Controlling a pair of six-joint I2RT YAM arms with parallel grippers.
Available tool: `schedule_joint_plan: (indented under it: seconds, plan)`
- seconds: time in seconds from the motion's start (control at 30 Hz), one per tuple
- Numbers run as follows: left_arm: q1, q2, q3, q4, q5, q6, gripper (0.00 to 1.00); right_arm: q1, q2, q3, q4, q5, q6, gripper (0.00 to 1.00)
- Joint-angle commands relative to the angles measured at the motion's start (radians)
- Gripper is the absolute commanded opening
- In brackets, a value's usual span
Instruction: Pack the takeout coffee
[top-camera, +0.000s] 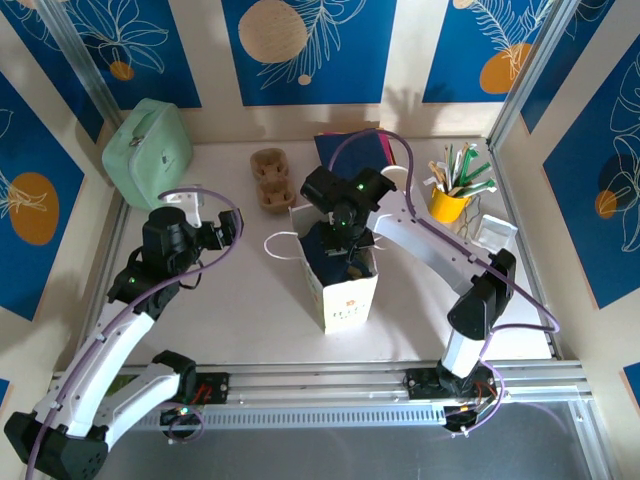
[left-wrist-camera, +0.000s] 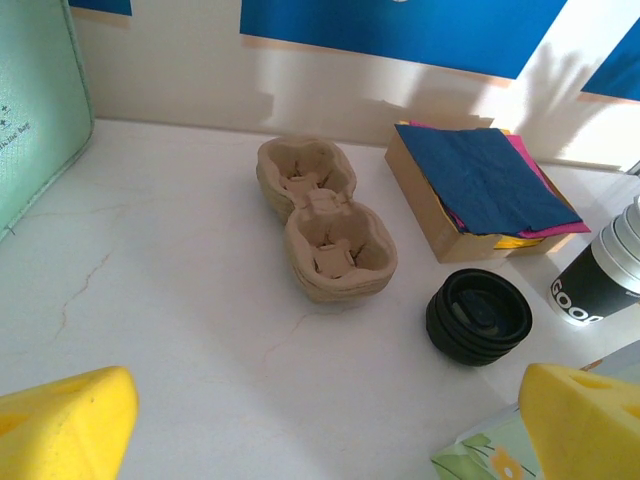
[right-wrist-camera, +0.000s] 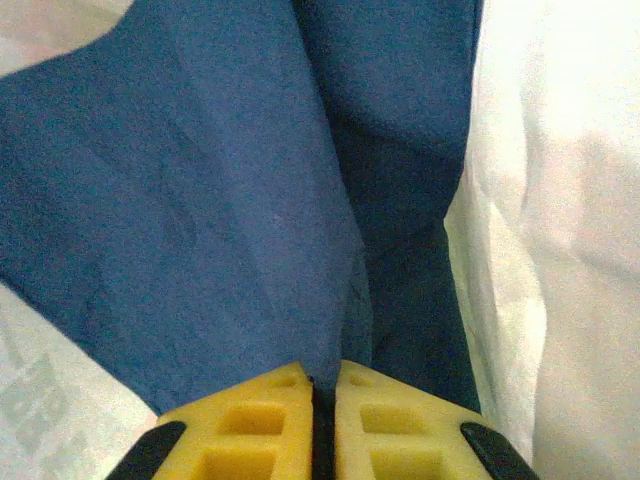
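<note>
The lidded takeout coffee cup is hidden from every view. A white paper bag (top-camera: 350, 290) stands upright mid-table, and its corner (left-wrist-camera: 500, 452) shows in the left wrist view. My right gripper (top-camera: 345, 240) reaches down into the bag's mouth. In its wrist view the right gripper (right-wrist-camera: 322, 375) is starting to open, a blue napkin (right-wrist-camera: 230, 200) just beyond the yellow fingers, with the bag's white inner wall (right-wrist-camera: 560, 200) on the right. My left gripper (top-camera: 222, 228) hangs to the left of the bag. It is open (left-wrist-camera: 320, 425), with bare table between its fingers.
A stack of cardboard cup carriers (left-wrist-camera: 325, 220) lies behind the bag. Beside it are a stack of black lids (left-wrist-camera: 478, 317), a stack of lidless cups (left-wrist-camera: 605, 270) and a box of napkins (left-wrist-camera: 480, 190). A mint case (top-camera: 148, 148) sits far left, a yellow utensil cup (top-camera: 450, 200) far right.
</note>
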Motion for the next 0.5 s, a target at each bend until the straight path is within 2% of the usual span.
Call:
schedule_joint_plan:
  seconds: [0.0, 0.23, 0.47]
  plan:
    - [0.012, 0.003, -0.004, 0.031, 0.008, -0.002, 0.98, 0.009, -0.023, 0.057, -0.031, 0.000, 0.001, 0.19]
    - [0.012, 0.015, -0.006, 0.038, 0.017, -0.008, 0.98, 0.031, -0.041, 0.167, -0.046, -0.043, -0.042, 0.30]
    - [0.013, 0.016, -0.008, 0.052, 0.013, -0.004, 0.98, 0.042, -0.103, 0.220, 0.000, -0.061, -0.077, 0.31]
